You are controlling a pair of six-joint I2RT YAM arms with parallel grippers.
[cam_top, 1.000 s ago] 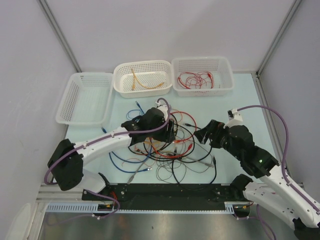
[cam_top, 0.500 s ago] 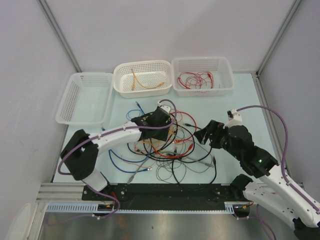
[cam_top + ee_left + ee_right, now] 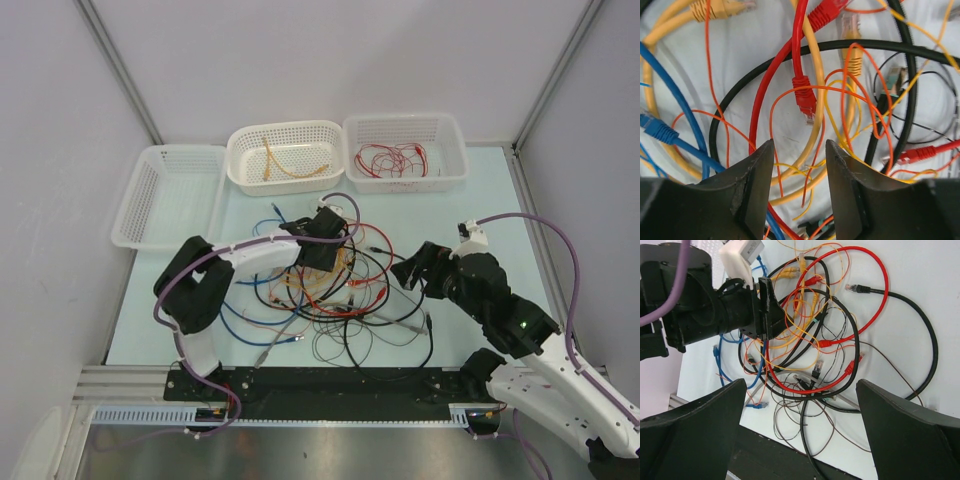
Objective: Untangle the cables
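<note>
The cables (image 3: 345, 300) lie in one tangled heap of red, orange-yellow, blue, black and grey loops at the table's middle. My left gripper (image 3: 324, 260) points down into the far left part of the heap. In the left wrist view its jaws (image 3: 797, 146) stand apart just above yellow cable (image 3: 816, 85) and thin orange strands, gripping none. A red plug (image 3: 804, 99) lies just ahead of them. My right gripper (image 3: 413, 268) hovers at the heap's right side, jaws wide apart (image 3: 800, 387) and empty, looking down on a red loop (image 3: 883, 290) and the left gripper (image 3: 771, 315).
Three white baskets stand along the far edge: an empty left one (image 3: 165, 200), a middle one (image 3: 240, 165) holding a yellow cable, a right one (image 3: 455, 150) holding red wire. A black rail (image 3: 330, 382) runs along the near edge.
The left arm's elbow has swung right and folded up, carrying its gripper slightly farther over the heap; its jaws narrowed. The right arm has barely moved.
</note>
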